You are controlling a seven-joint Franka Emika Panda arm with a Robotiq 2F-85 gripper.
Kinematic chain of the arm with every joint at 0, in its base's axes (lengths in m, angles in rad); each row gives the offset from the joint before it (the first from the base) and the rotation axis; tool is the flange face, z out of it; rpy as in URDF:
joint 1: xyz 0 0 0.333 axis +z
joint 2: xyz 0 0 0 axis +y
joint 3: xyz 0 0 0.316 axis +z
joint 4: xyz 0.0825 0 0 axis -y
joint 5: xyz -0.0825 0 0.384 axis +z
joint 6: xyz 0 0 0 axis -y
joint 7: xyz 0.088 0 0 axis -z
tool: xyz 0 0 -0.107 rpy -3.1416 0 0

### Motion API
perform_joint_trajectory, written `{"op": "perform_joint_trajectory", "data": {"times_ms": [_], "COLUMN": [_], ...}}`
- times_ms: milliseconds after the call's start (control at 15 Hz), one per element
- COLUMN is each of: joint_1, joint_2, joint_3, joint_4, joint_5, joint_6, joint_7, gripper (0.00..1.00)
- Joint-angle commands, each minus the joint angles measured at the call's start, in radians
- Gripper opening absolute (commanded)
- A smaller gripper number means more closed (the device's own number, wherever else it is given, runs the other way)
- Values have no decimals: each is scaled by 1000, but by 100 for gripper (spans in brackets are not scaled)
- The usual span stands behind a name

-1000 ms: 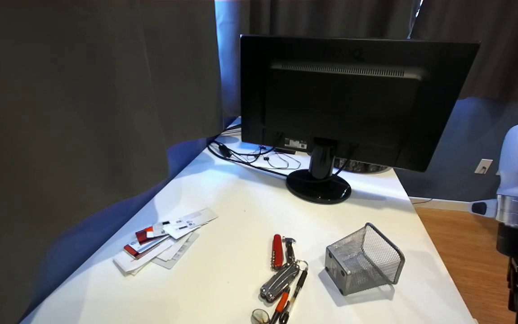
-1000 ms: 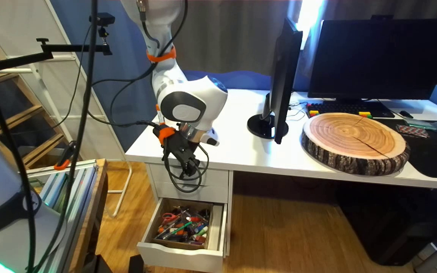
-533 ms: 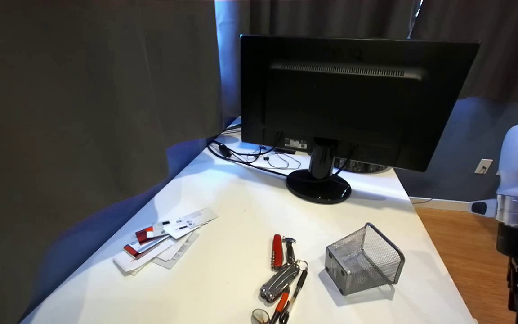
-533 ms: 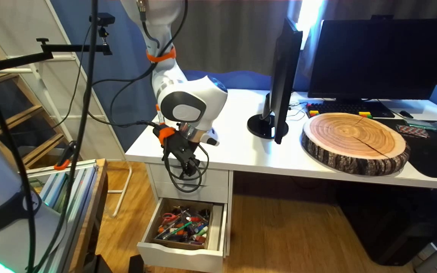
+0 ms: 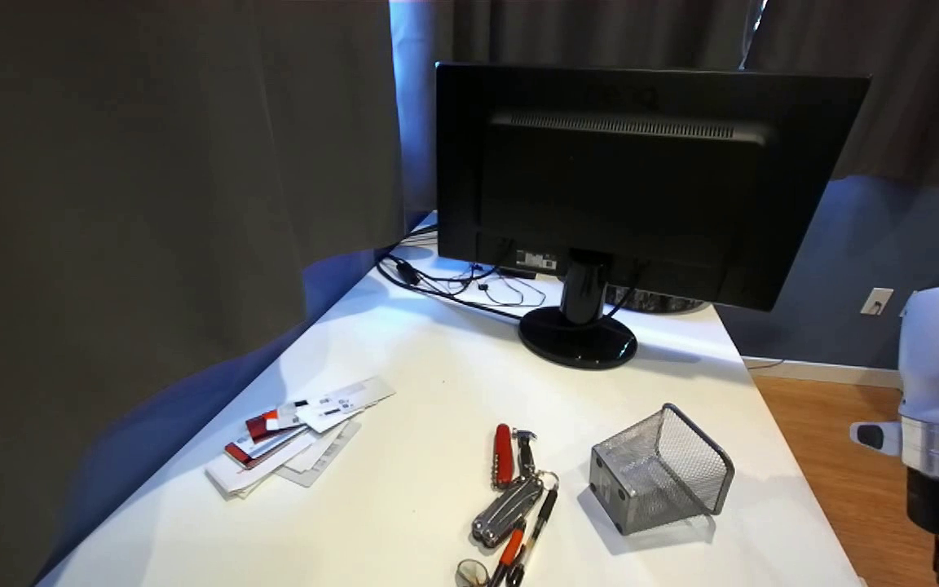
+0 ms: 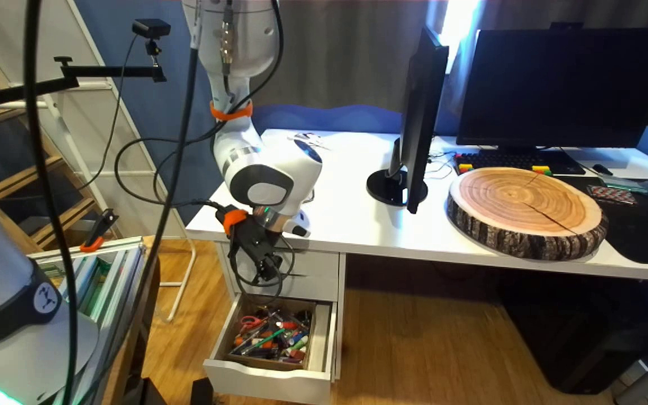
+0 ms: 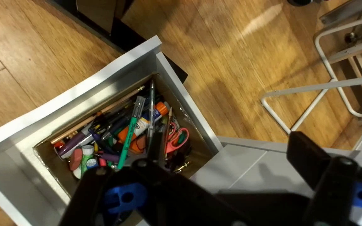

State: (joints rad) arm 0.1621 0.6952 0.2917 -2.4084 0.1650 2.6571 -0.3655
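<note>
two black fingers (image 7: 306, 153) of the gripper (image 7: 229, 145) stand wide apart along the bottom of the wrist view, with the pale front of the drawer unit (image 7: 247, 166) showing between them. left of centre there, a pulled-out drawer (image 7: 58, 100) holds a cardboard box (image 7: 200, 138) crammed with stationery (image 7: 105, 150): a green marker (image 7: 129, 138), a glue stick (image 7: 141, 124) with an orange cap, pink-handled scissors (image 7: 171, 146) and a pink eraser (image 7: 75, 159). in an exterior view, that drawer (image 6: 270, 383) juts out at the lower left of centre, below the gripper. on the table (image 5: 421, 456) in an exterior view i see a wire mesh cup (image 5: 641, 489) tipped on its side at lower right, a red pocket knife (image 5: 503, 456) and a folded multitool (image 5: 506, 514) at bottom centre, envelopes (image 5: 343, 403) heaped at lower left, and a black monitor (image 5: 632, 187) at upper right.
</note>
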Motion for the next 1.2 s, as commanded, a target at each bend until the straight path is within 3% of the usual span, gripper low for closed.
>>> {"op": "perform_joint_trajectory", "data": {"times_ms": [0,333,533,1133], "joint_1": [27,131,148,96], "joint_2": [101,224,297,466], "joint_3": [-21,-140,-171,-159], "joint_4": [-3,14,53,252], "joint_5": [-91,-234,-272,-327], "joint_6": [148,381,487,475], "joint_7": [59,127,135,111], "gripper": [100,100,100,100]}}
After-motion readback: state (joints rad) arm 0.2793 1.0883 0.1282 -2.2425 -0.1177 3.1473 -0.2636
